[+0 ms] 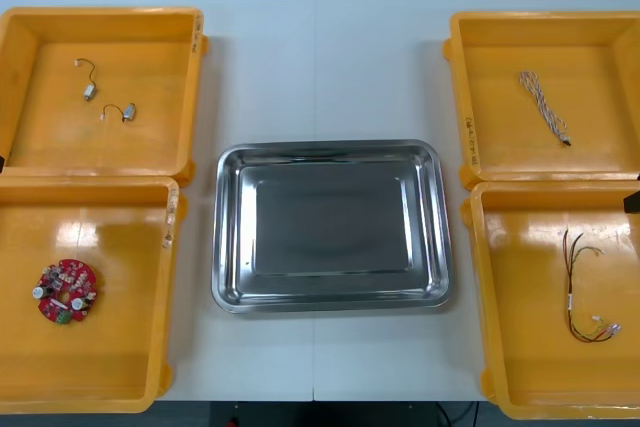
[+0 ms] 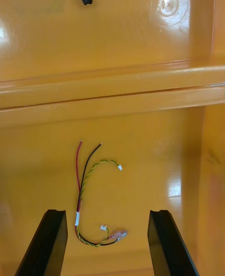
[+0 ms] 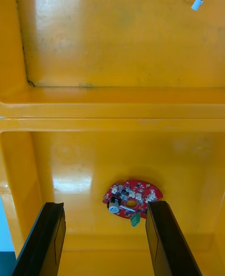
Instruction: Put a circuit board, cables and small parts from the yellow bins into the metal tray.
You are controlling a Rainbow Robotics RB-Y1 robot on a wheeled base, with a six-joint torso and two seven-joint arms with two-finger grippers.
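Tray (image 1: 330, 222): it lies at the middle of the table, between the four bins, bare and shiny with nothing in it. I judge this central spot is chosen so that either arm can reach it.

Board (image 1: 67, 290): it lies flat in the near-left bin (image 1: 110, 357), about midway between that bin's left and right walls. My left gripper (image 3: 105, 205) hangs over this bin with its fingers spread wide and nothing held. The board lies just ahead of the gap, nearer one finger than the other. I judge the wide spread is there to straddle the board's rim.

Red-yellow cable (image 1: 585, 292): it lies loose in the near-right bin (image 1: 530, 347). My right gripper (image 2: 107, 212) hangs over it, fingers likewise wide apart and empty, with the cable's looped end between them.

Parts (image 1: 88, 92): two lie in the far-left bin (image 1: 130, 37), each trailing a short wire.

Blue-white cable (image 1: 545, 107): it lies in the far-right bin (image 1: 580, 37).

Each kind has its own bin, so one grasp should take one item. Nothing has been moved across yet. The cables are thin and lie flat, so I expect each grasp must go down to the bin floor.
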